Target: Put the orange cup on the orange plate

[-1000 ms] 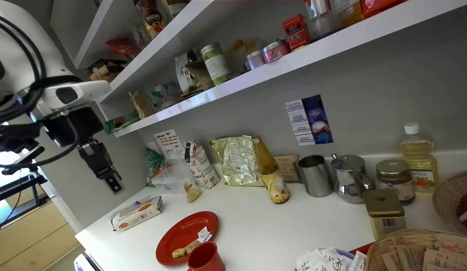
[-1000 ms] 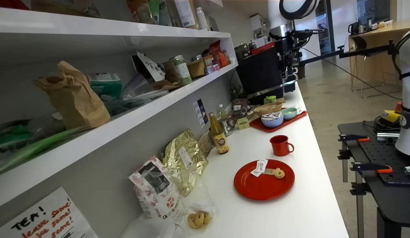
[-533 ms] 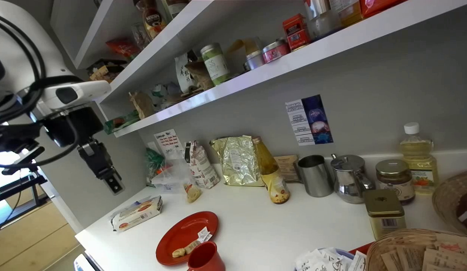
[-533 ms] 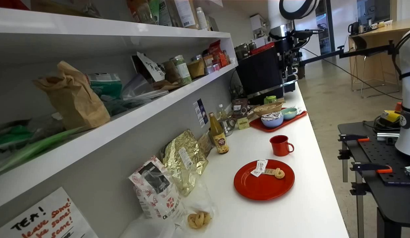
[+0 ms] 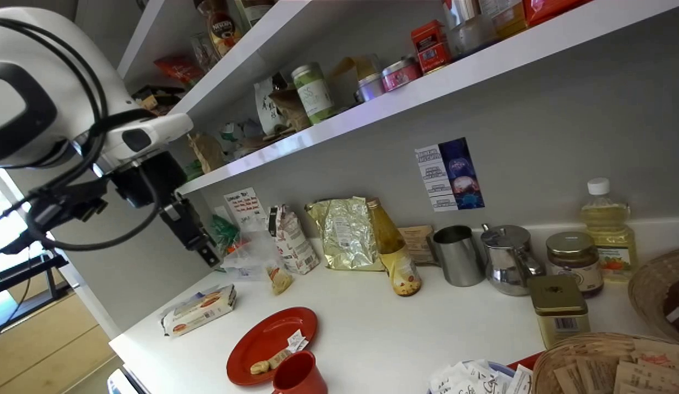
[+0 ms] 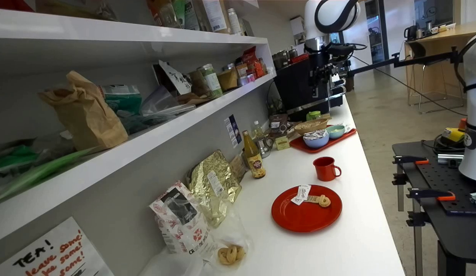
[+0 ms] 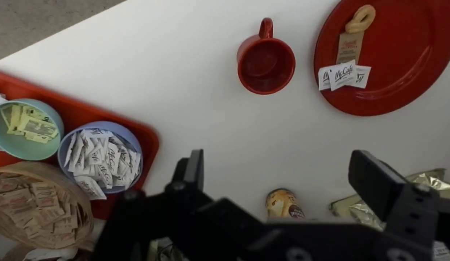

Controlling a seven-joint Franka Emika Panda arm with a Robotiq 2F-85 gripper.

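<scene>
The orange cup stands upright on the white counter beside the orange plate, apart from it in the wrist view. The cup shows in both exterior views (image 5: 300, 376) (image 6: 325, 168) and at the top middle of the wrist view (image 7: 266, 67), its handle toward the top edge. The plate (image 5: 257, 345) (image 6: 299, 220) (image 7: 402, 47) bears a ring-shaped yellowish bit (image 7: 360, 19), a brown packet and white packets. My gripper (image 7: 277, 156) is open, with nothing between its fingers. It is high above the counter (image 5: 208, 254) and away from the cup, and also shows in an exterior view (image 6: 318, 86).
A yellow-labelled bottle (image 5: 394, 251), a gold bag (image 5: 344, 235) and metal jugs (image 5: 459, 256) stand along the wall. A red tray (image 7: 148, 145) holds bowls of packets. White shelves (image 5: 339, 126) overhang the counter. A basket of packets (image 7: 40, 206) is near the tray.
In the last half second the arm and gripper have moved, rightward and slightly up in an exterior view, leftward in another. Cup and plate have not moved.
</scene>
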